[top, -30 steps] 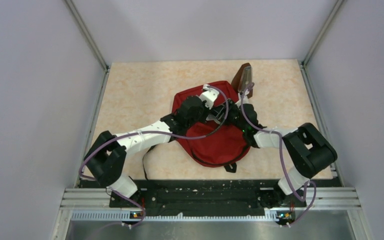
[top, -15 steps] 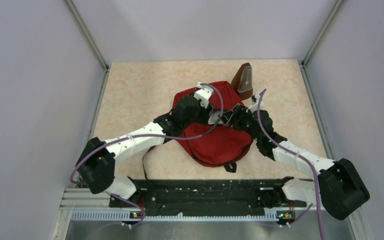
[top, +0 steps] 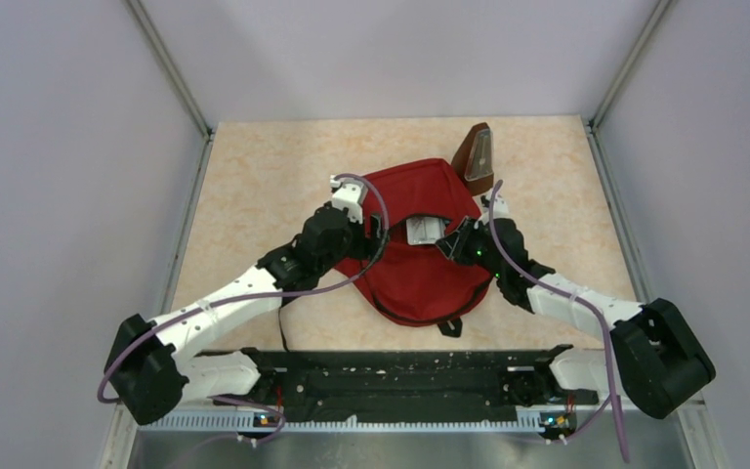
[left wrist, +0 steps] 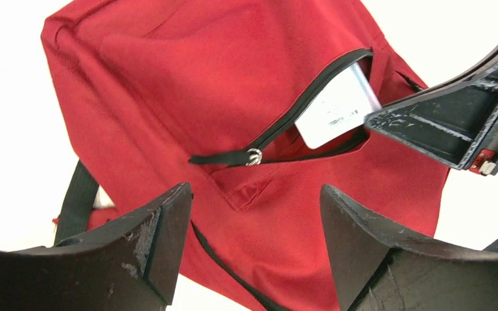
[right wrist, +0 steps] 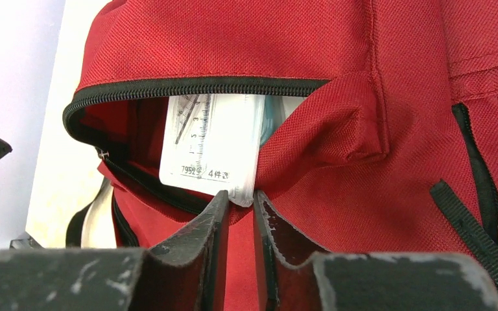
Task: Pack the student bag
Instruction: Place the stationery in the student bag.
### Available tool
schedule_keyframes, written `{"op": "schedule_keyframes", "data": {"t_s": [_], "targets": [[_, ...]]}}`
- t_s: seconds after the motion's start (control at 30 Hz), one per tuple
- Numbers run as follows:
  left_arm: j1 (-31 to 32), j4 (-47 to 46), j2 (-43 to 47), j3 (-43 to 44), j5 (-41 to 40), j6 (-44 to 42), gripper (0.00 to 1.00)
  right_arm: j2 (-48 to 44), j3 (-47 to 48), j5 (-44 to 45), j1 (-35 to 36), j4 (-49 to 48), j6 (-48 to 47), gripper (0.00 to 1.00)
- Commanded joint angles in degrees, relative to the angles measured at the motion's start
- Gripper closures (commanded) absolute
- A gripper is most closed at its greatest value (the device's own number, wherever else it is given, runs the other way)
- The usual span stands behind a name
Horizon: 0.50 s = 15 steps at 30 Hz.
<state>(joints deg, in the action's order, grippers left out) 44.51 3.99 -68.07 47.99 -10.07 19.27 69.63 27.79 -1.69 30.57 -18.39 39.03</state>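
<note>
The red student bag point(top: 420, 278) lies flat in the middle of the table, its front pocket unzipped. A white plastic packet with a ruler inside point(top: 423, 231) sticks halfway out of that pocket point(right wrist: 211, 149). My right gripper point(right wrist: 240, 197) is at the pocket mouth, its jaws nearly together and pinching the packet's lower corner. In the left wrist view the packet point(left wrist: 337, 107) shows in the zipper gap with the right fingers point(left wrist: 441, 123) beside it. My left gripper point(left wrist: 256, 188) hovers open over the bag's left side point(top: 376, 227), holding nothing.
A brown pyramid-shaped metronome point(top: 476, 154) stands just beyond the bag's far right corner. A black strap point(top: 283, 322) trails from the bag toward the near edge. The zipper pull point(left wrist: 254, 154) hangs at the pocket's left end. Grey walls close in three sides.
My left gripper has let go, opened and drawn back to the left off the pocket. My right gripper opened, then closed on the packet's corner; the packet now shows in the pocket.
</note>
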Motion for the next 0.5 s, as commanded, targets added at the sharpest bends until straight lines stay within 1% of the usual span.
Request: {"op": "schedule_keyframes", "data": {"t_s": [0.0, 0.07, 0.2, 0.3, 0.47], "targets": [[-1.6, -0.2, 4.2, -2.6, 0.0, 5.2, 0.23, -0.4, 3.4, -0.6, -0.3, -0.8, -1.3, 0.82], [-2.7, 0.1, 5.5, -4.2, -0.1, 6.3, 0.22, -1.1, 3.9, 0.4, -0.2, 0.7, -1.7, 0.82], [-4.8, -1.5, 8.3, -7.7, 1.7, 8.6, 0.21, -1.7, 5.1, 1.5, -0.1, 2.7, -3.0, 0.77], [-5.8, -1.8, 9.5, -9.0, 2.4, 9.4, 0.21, -0.9, 6.4, 1.5, 0.0, 4.1, -3.7, 0.76], [-6.5, -1.0, 11.0, -9.6, 2.8, 9.6, 0.21, -0.6, 7.8, 4.2, 0.3, 5.6, -4.5, 0.76]]}}
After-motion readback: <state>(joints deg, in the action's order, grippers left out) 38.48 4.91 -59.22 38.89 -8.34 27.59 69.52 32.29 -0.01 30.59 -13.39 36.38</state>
